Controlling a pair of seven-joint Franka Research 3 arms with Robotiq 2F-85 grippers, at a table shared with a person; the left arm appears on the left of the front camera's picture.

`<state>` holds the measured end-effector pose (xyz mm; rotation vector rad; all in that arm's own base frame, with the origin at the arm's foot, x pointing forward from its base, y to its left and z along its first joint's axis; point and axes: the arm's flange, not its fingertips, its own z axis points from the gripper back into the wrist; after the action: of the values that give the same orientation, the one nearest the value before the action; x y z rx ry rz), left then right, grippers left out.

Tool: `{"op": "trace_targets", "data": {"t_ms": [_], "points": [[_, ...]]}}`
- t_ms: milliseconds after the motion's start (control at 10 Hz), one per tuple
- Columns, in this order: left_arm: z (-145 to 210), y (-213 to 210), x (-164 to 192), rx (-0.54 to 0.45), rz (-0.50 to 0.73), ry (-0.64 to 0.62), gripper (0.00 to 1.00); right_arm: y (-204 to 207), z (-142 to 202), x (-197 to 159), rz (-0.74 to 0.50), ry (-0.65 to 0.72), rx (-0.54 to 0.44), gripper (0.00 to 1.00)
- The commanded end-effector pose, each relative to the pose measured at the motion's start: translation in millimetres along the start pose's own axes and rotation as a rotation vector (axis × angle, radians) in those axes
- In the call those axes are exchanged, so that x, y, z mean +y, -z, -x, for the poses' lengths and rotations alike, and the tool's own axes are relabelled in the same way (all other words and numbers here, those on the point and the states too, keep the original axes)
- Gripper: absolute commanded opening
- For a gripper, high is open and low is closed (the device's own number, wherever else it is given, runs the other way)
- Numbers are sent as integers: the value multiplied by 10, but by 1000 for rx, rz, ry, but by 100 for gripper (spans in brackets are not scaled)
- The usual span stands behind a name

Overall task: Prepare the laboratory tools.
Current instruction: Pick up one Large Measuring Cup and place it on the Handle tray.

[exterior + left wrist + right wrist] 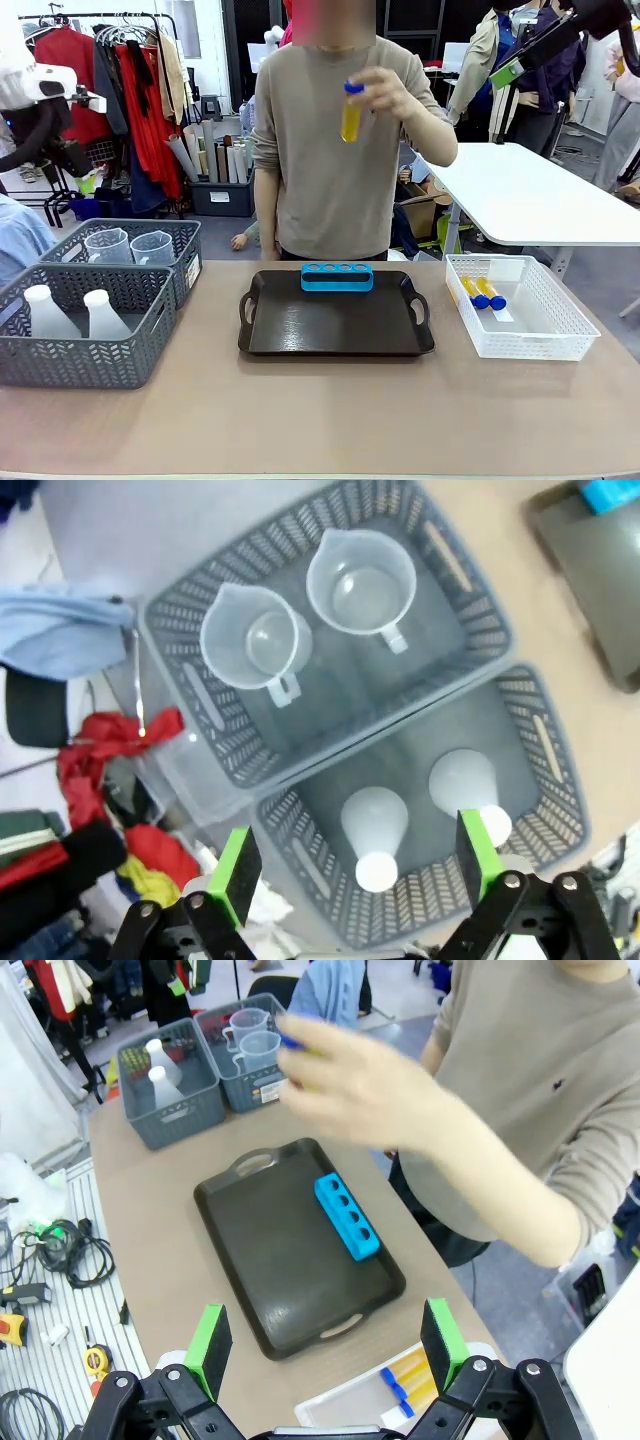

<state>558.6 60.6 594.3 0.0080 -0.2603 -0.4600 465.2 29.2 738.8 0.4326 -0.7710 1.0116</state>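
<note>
Front view: a hand (pixel 400 92) holds the amber tube (pixel 351 118) upright, cap (pixel 353 88) up; left fingers (pixel 238 875) and right fingers (pixel 210 1338) gape empty.

Black tray (pixel 335 328) with blue rack (pixel 337 277)

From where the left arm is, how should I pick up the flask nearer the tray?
Take its narrow neck from straight above. The flask stands upright in the basket, whose walls block the sides, and its cone widens below. The left claw hangs open overhead.
</note>
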Motion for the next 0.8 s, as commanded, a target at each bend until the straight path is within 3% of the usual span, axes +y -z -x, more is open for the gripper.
{"op": "trace_targets", "data": {"t_ms": [0,100,200,500,600,700], "points": [[144,112,-109,19,-30,-96,100,0,-3,15,1,-4,1,100],[106,63,-173,-15,26,-52,100,0,-3,15,1,-4,1,100],[53,101,-3,11,-4,-51,100,0,-3,15,1,-4,1,100],[60,132,-49,11,5,-59,100,0,-3,15,1,-4,1,100],[56,300,65,18,-24,-2,100,0,-3,15,1,-4,1,100],[47,546,169,47,-31,-71,100,0,-3,15,1,-4,1,100]]}}
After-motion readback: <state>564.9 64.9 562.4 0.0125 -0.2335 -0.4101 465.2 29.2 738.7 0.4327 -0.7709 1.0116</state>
